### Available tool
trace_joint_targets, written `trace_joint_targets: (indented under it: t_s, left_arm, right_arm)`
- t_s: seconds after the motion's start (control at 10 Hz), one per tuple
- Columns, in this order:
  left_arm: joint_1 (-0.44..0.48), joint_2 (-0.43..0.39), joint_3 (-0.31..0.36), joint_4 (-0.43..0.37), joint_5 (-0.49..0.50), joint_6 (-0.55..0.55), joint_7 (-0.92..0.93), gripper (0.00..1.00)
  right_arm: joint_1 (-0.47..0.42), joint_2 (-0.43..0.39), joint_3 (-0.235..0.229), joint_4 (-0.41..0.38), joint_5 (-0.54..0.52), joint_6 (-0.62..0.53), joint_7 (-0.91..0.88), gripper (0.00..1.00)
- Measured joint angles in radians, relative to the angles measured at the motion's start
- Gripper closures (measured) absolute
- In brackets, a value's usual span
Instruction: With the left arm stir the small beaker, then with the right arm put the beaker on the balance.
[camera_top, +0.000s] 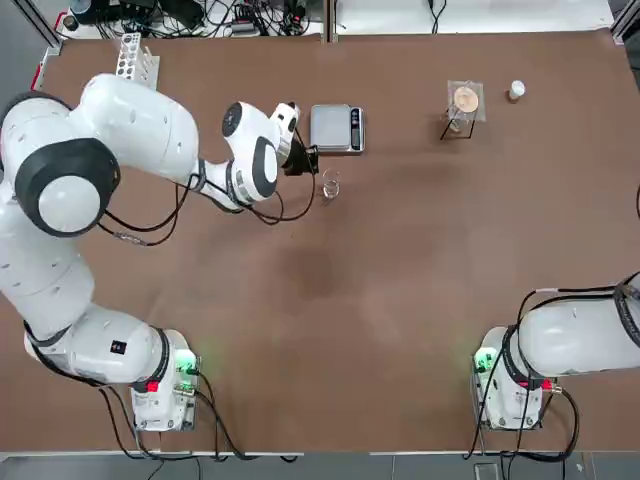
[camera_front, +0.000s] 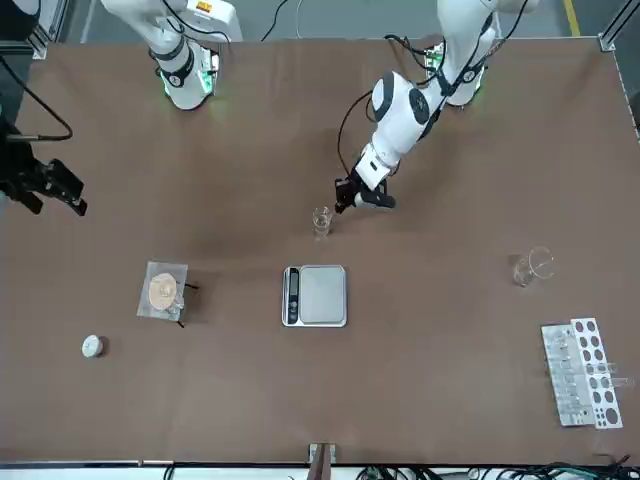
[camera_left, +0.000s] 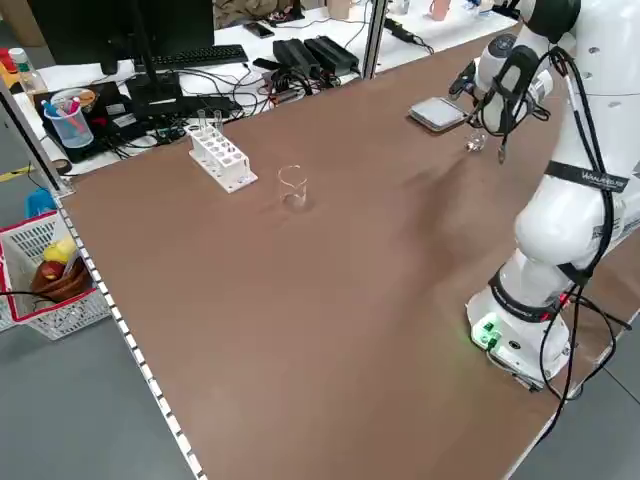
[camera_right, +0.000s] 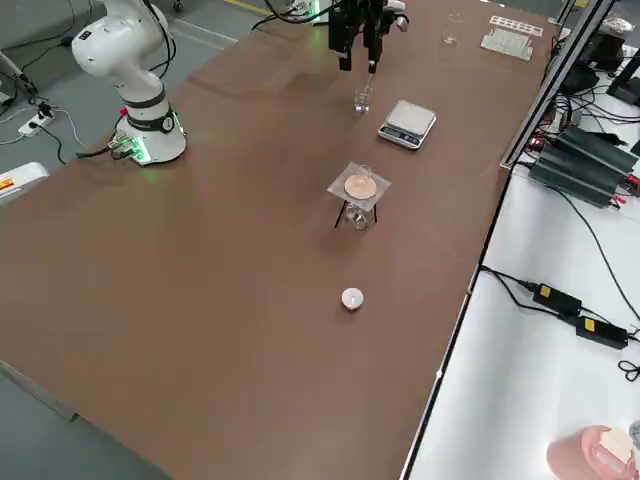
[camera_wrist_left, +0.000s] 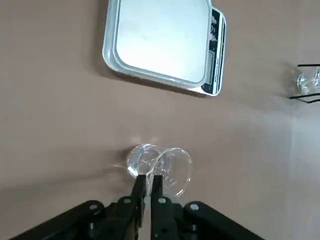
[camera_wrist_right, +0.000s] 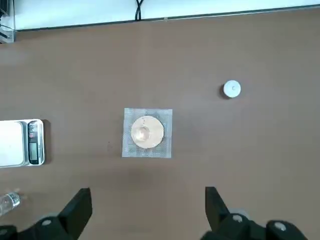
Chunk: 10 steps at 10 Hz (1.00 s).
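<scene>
The small beaker is seen upright on the table just before the balance, directly under the left gripper, whose fingers are closed on a thin glass rod; the right gripper, spread wide, is parked well apart.
</scene>
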Motion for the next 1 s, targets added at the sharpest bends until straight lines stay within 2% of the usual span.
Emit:
trace_joint_targets:
  t_s: [0.6, 1.0]
  left_arm:
    - [0.001, -0.025, 0.0, 0.005, 0.0, 0.002, -0.012, 0.92]
    - [0.001, -0.041, -0.002, 0.005, 0.0, 0.001, -0.026, 0.92]
  right_arm:
    - [0.0, 0.0, 0.0, -0.004, 0.0, 0.017, -0.006, 0.0]
    - [0.0, 0.0, 0.0, -0.018, 0.0, -0.017, -0.007, 0.0]
